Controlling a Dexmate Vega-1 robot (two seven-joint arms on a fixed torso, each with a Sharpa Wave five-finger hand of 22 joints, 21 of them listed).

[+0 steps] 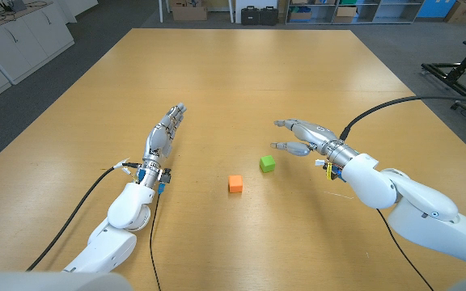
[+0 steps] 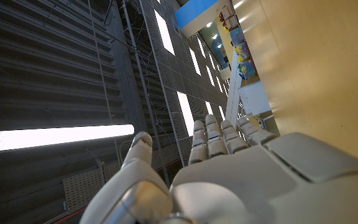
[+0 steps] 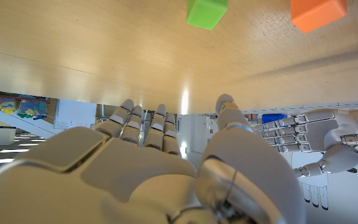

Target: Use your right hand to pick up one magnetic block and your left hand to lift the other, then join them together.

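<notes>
1. Both my hands are holding nothing right now. My right hand [image 1: 302,137] hovers with fingers spread and thumb apart; my left hand [image 1: 164,133] has its fingers stretched out straight together, pointing away from me.
2. The bit that matters: the green block [image 1: 267,164] sits just inward of my right hand, below and ahead of the fingertips, near but not touching. So it's a short reach in toward the middle and down.
3. The orange block [image 1: 235,183] is further inward past the green one, roughly between my two hands. Judging by the head view, it's still closer to my right than my left, so the left has the longer trip across the counter [image 1: 241,73].
4. The blocks are apart, both lying flat on the counter. They're cubes, so no long axis to worry about.
5. Hard to tell: which faces carry the magnets. In my right wrist view both blocks are cut off at the edge, and my left wrist view doesn't help with them.
</notes>
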